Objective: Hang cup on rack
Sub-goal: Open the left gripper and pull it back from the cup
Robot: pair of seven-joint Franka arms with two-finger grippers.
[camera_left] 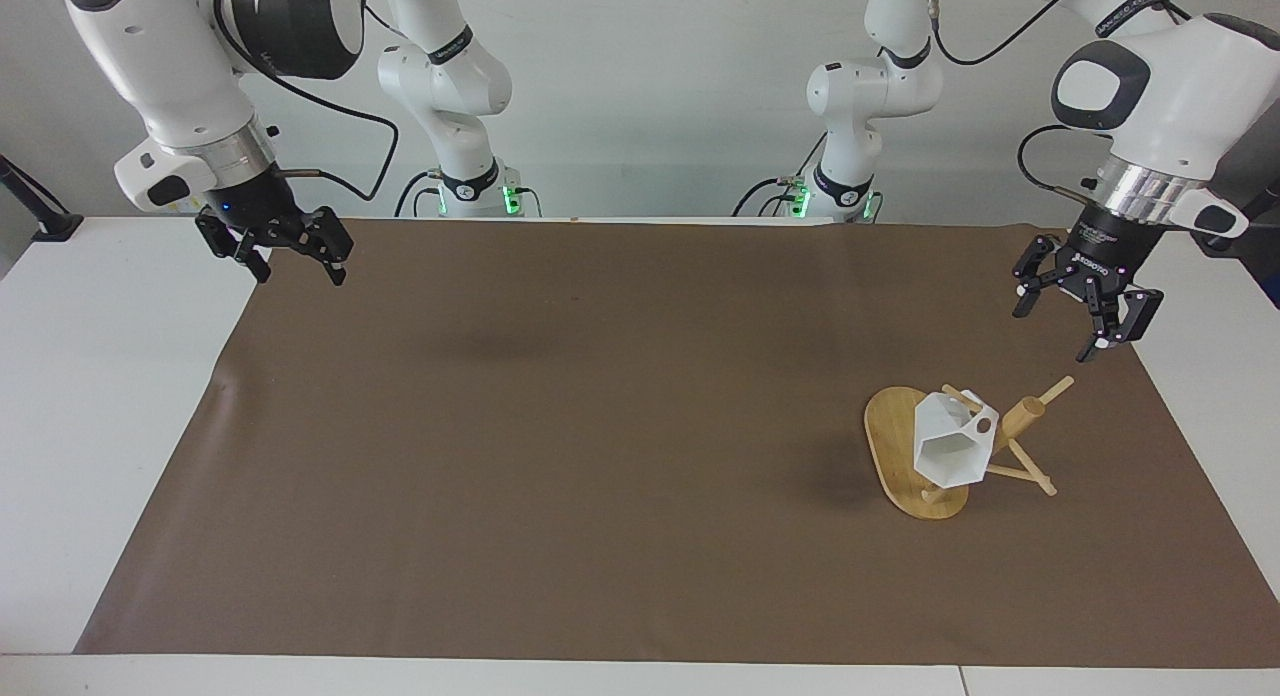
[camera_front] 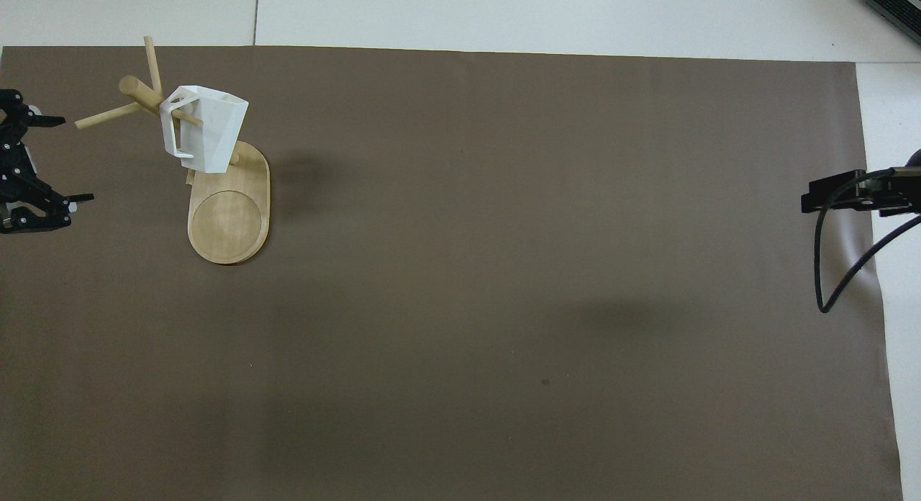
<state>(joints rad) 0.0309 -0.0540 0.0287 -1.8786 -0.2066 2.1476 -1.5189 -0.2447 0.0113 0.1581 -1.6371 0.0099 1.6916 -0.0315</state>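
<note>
Toward the lower right of the facing view, the rack (camera_left: 920, 456) stood on the brown mat (camera_left: 600, 426) at the left arm's end of the table, its oval base flat on the mat and its thick post leaning away from the base with thin pegs crossing it. The cup (camera_left: 950, 446) hung on the rack, one peg passing through its handle, its faceted white body tilted and its open mouth turned down toward the camera across the table. In the overhead view the same pair sat in the upper left of the frame, the cup (camera_front: 203, 128) hanging above the post end of the base of the rack (camera_front: 229, 220).

At the right edge of the facing view, the left gripper (camera_left: 1058, 328) hung in the air above the mat's edge, up and to the right of the rack, clear of both cup and pegs. Its fingers were spread apart and held nothing. In the overhead view it showed only at the left edge of the frame (camera_front: 47, 159).

At the upper left of the facing view, the right gripper (camera_left: 300, 272) waited over the mat's corner at the right arm's end of the table, its fingers likewise apart and empty.
</note>
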